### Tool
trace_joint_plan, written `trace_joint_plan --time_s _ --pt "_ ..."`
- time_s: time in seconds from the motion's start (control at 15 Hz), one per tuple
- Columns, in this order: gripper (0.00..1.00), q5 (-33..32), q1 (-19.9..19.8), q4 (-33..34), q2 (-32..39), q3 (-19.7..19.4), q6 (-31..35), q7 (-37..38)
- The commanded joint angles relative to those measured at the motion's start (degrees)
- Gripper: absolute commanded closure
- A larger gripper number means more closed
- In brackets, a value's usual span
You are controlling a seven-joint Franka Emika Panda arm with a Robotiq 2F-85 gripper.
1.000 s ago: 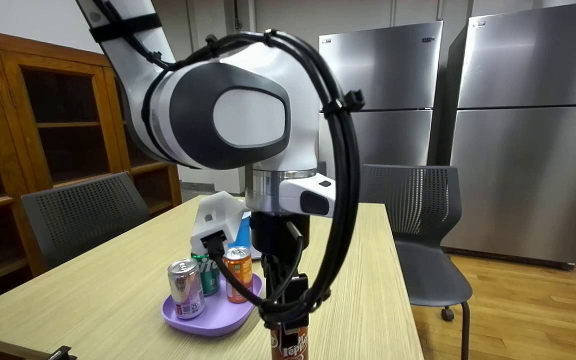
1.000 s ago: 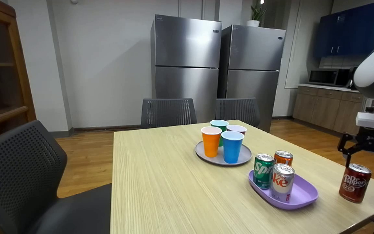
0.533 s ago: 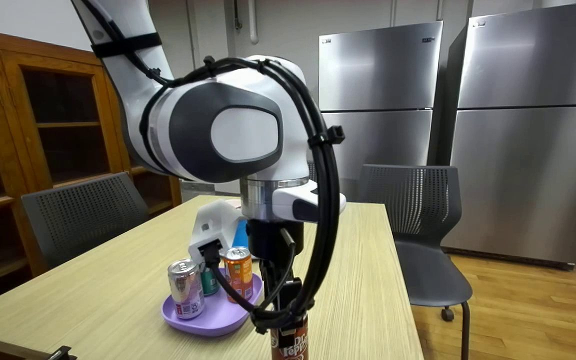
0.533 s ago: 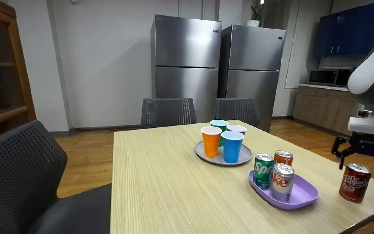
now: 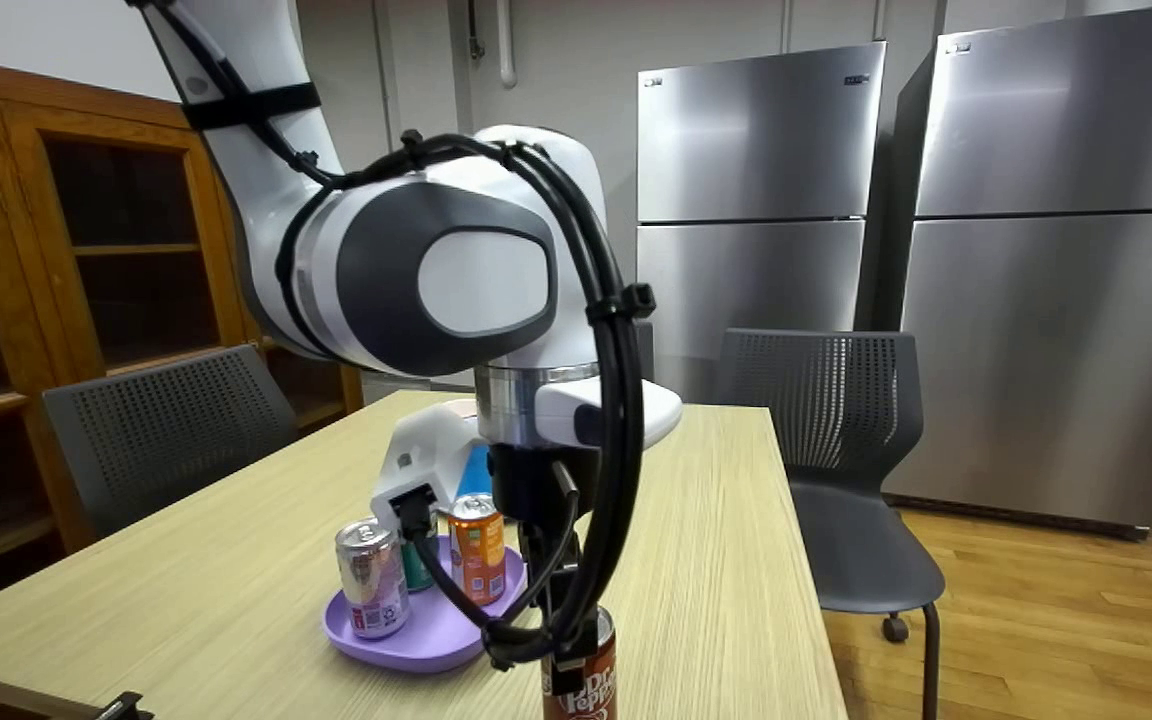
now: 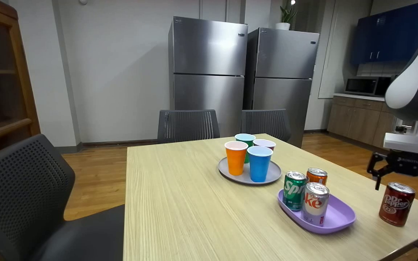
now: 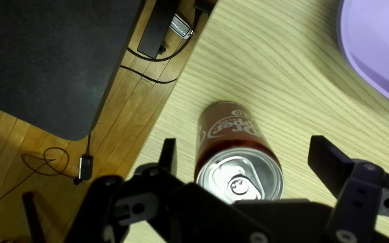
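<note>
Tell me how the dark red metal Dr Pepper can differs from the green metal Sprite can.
The dark red Dr Pepper can stands on the light wood-grain table; the green Sprite can stands on the purple rounded tray. In the wrist view, the open black gripper brackets the Dr Pepper can; the Sprite can isn't visible. Both are upright and silver-topped.

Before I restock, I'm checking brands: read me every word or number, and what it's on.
"Dr Pepper": red can
"23": red can
"Spr", cut off: green can
"ke", cut off: silver can
"ROBOTIQ": claw
Too small or blurred: the rest, including on orange can and refrigerator badges.
</note>
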Motion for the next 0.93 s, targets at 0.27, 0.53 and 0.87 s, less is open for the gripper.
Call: trace_joint_plan --time_s 0.27,0.53,0.87 --pt "0.00 -2.2 1.8 0.0 0.5 -2.4 1.3 3.1" --pt "0.29 -2.6 1.8 0.1 0.4 -3.2 1.9 3.2" --pt "0.62 -3.9 2.0 0.1 0.3 -4.1 2.4 3.7"
